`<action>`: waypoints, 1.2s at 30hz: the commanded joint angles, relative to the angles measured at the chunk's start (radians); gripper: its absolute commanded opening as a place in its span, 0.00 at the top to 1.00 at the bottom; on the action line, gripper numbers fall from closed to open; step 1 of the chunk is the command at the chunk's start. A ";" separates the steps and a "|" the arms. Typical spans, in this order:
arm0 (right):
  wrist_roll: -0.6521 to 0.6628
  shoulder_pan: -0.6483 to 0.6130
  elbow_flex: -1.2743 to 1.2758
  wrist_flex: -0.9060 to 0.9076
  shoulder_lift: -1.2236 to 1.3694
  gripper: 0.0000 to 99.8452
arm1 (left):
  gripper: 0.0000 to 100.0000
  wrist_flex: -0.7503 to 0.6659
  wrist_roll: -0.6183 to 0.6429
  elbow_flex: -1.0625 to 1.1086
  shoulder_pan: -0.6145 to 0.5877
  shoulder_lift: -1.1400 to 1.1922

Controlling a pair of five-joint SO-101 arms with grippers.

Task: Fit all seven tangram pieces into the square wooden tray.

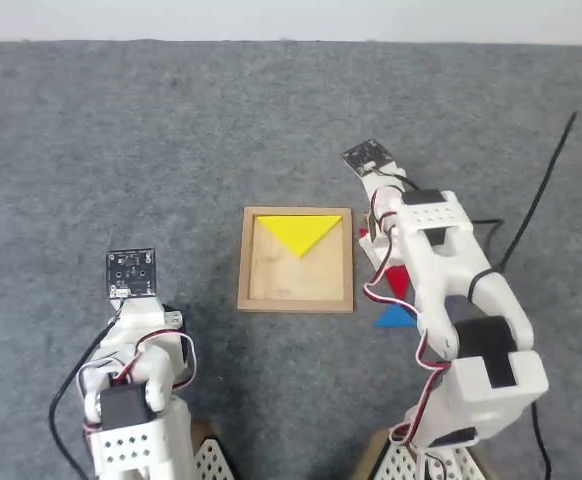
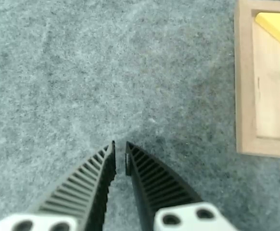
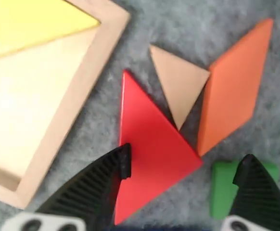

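Two claws logged. Right claw (image 3: pixel 185 163): jaws spread wide, holding nothing, low over the loose pieces. One finger (image 3: pixel 106 178) overlaps the edge of the red triangle (image 3: pixel 149 144) on its tray side; the other finger (image 3: pixel 253 185) overlaps the green piece (image 3: pixel 221 192). Cannot tell whether either finger touches. The red triangle lies flat on the grey carpet (image 2: pixel 82 72), just beside the outer rim of the tray (image 3: pixel 89 79). A tan triangle (image 3: pixel 181 86) sits past it, one side against an orange parallelogram (image 3: pixel 234 91). In the high view a blue piece (image 1: pixel 396 318) shows beside the right arm, near the tray's near corner. Inside the tray the yellow triangle (image 1: pixel 298 232) lies with its long side along the far wall, its apex pointing toward the middle. Left claw (image 2: pixel 120 144): jaws drawn to a narrow slit, nothing between them, over the carpet, well apart from the tray's rim.
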 commanded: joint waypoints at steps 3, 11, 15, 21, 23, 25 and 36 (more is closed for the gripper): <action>0.017 -0.062 0.012 -0.016 -0.001 0.64 | 0.96 0.003 -0.005 -0.005 0.006 -0.018; 0.023 -0.073 0.071 0.001 -0.044 0.64 | 0.96 0.003 -0.005 -0.005 0.006 -0.018; 0.021 -0.073 0.075 0.007 -0.042 0.64 | 0.96 0.003 -0.005 -0.005 0.006 -0.018; 0.021 -0.073 0.072 0.030 -0.038 0.67 | 0.96 0.003 -0.005 -0.005 0.006 -0.018; 0.020 -0.073 0.075 0.050 -0.038 0.74 | 0.96 0.003 -0.005 -0.005 0.006 -0.018; 0.018 -0.071 0.075 0.056 -0.038 0.80 | 0.96 0.003 -0.005 -0.005 0.006 -0.018; -0.020 -0.070 0.068 0.064 -0.056 0.93 | 0.96 0.003 -0.005 -0.005 0.006 -0.018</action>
